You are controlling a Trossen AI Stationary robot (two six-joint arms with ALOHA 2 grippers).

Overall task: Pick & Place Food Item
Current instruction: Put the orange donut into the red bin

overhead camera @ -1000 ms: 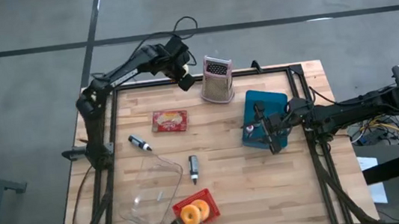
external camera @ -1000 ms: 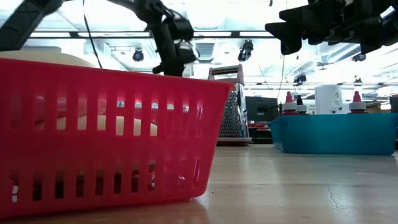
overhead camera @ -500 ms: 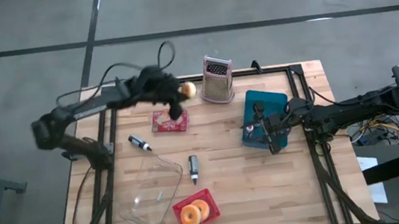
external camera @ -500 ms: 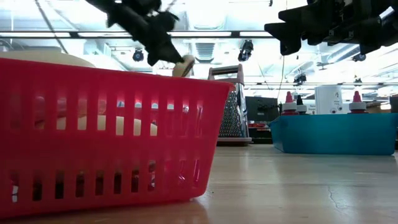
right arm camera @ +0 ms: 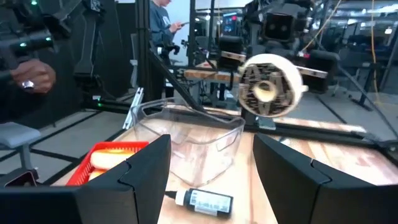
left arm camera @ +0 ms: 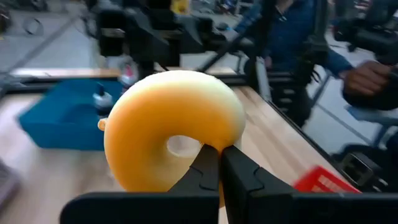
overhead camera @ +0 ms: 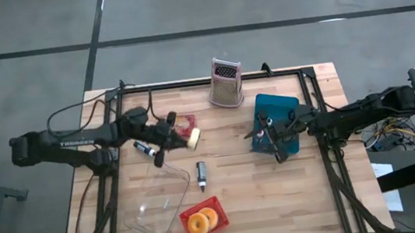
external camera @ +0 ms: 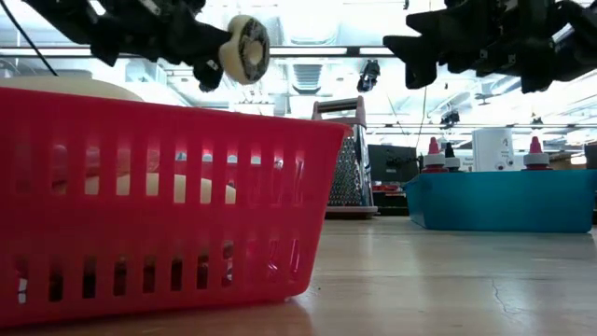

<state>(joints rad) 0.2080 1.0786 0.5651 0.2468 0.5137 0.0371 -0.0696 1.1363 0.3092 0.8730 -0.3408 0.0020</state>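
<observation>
So, counting it up: three pale glazed ring donuts total, one pinched in the left gripper (overhead camera: 181, 136) and two sitting in the small red slotted plastic basket (overhead camera: 212, 208) near the table's front edge. The held donut (left arm camera: 172, 129) was up off the light wooden tabletop (overhead camera: 239, 183), with the dark fingertips (left arm camera: 211, 171) pressed together through its hole on one side of the ring. From above, that donut (overhead camera: 193, 138) hung just past the red snack packet (overhead camera: 185, 122), behind the basket and well apart from it.

The right gripper (overhead camera: 272, 136) hovered over the blue rectangular plastic bin (overhead camera: 276, 112), off to the right of the basket, fingers spread wide and holding nothing.

Other stuff: one clear plastic container (overhead camera: 158, 197) lay tipped just left of the basket. Two small dark bottles were on the wood, one (overhead camera: 201, 175) behind the basket and one (overhead camera: 145, 149) under the left arm. One metal box grater (overhead camera: 225, 83) stood upright at the far edge. At table height, the basket wall (external camera: 168, 201) blocked most of that side.
</observation>
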